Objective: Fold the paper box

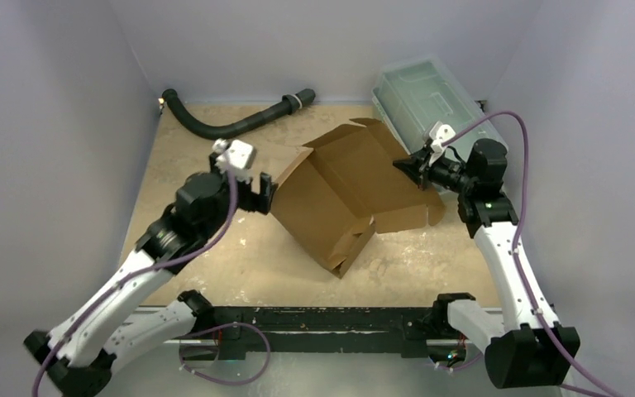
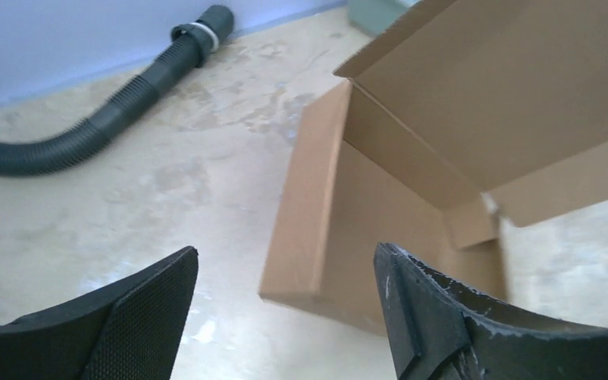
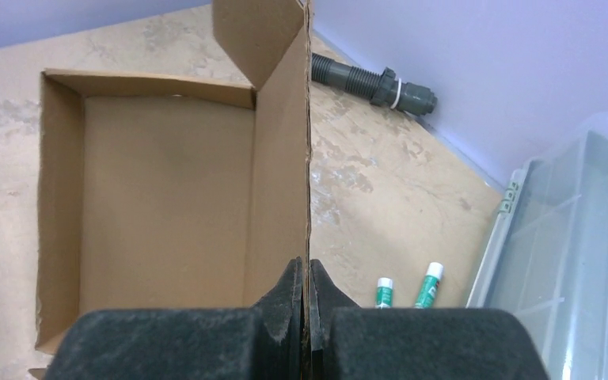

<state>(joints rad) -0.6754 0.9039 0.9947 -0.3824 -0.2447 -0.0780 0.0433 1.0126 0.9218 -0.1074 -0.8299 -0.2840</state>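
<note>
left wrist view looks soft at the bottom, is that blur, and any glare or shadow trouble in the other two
Left wrist: the left pincer fingers are close and fairly sharp, the paper box softer, blurred by motion, pale glare on the table. Right wrist: the right pincer is a blurred dark mass, the cardboard edge crisp. Top external: even light, a soft shadow under the box, dim lower corners.
</note>
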